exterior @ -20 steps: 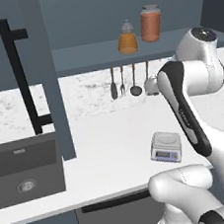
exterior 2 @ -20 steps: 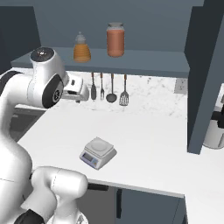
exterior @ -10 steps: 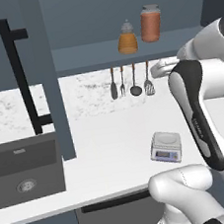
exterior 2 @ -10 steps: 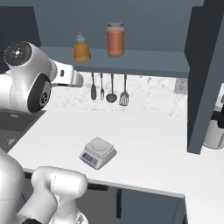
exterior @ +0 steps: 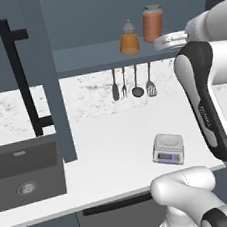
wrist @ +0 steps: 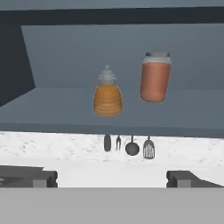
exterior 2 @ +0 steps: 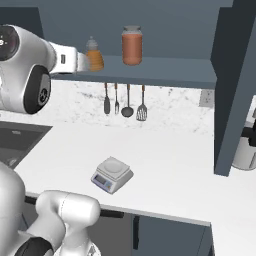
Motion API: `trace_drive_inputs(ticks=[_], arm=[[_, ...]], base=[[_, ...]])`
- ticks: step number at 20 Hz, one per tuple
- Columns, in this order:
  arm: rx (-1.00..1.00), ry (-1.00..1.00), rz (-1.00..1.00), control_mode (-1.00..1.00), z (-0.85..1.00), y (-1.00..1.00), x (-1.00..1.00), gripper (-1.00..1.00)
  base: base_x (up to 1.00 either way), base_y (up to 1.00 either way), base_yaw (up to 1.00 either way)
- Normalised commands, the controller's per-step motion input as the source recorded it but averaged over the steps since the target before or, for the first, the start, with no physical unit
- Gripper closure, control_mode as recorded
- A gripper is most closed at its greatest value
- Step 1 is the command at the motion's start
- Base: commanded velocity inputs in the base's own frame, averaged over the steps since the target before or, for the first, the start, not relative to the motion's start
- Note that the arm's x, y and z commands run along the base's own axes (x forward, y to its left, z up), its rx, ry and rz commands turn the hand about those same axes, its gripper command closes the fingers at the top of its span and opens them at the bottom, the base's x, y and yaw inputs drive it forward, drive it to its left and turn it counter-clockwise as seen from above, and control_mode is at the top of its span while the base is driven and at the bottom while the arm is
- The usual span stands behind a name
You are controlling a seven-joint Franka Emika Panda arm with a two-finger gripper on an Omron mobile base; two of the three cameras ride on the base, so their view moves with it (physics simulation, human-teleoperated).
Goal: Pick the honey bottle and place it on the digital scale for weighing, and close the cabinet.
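Honey bottle [wrist: 107, 97] on cabinet [exterior: 44, 68] inner shelf, upright: squat ribbed amber body, pale conical cap, semi-glossy. Just beside it at 3 o'clock in hand view, taller reddish-orange jar [wrist: 155, 77], smooth cylinder w/ grey lid; small gap btwn the two, not touching. Cabinet open, flat matte slate-blue door swung out at 9 o'clock in left base view, long black bar handle [exterior: 21, 79] vertical on its face; door top cut off by frame edge. Second door [exterior 2: 234, 85] at 3 o'clock in right base view, also cropped at top. Gripper [wrist: 112, 178] level w/ shelf front, aimed at bottle but well short of it; fingertips [wrist: 187, 178] dark, blocky, spread wide apart w/ nothing btwn them, so released. In base views white hand mostly in sight, sticking out past wrist, jaws hard to make out there. Digital scale [exterior 2: 112, 174] on smooth white counter [exterior 2: 170, 165], light-grey square w/ flat plate, bluish display on front; plate bare. Four dark utensils [exterior: 132, 82] hanging under shelf against speckled marble-look backsplash; shapes small, ladle and slotted turner abt readable. Dark sink [exterior: 21, 169] at 8 o'clock in left base view, partly cropped.
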Motion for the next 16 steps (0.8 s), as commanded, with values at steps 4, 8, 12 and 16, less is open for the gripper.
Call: trace_drive_inputs(ticks=[4, 8, 12, 16], arm=[[0.0, -0.18, 0.0, -1.0, 0.44, 0.08, 0.0, -1.0], [0.0, -0.09, 0.0, -1.0, 0.03, 0.0, 0.15, -1.0], [0.0, -0.1, 0.0, -1.0, -0.07, 0.02, 0.21, -1.0], [0.0, -0.05, 0.0, -1.0, -0.11, 0.01, 0.37, -1.0]], base=[[0.0, 0.0, 0.0], [0.0, 0.0, 0.0], [0.0, 0.0, 0.0], [0.0, 0.0, 0.0]])
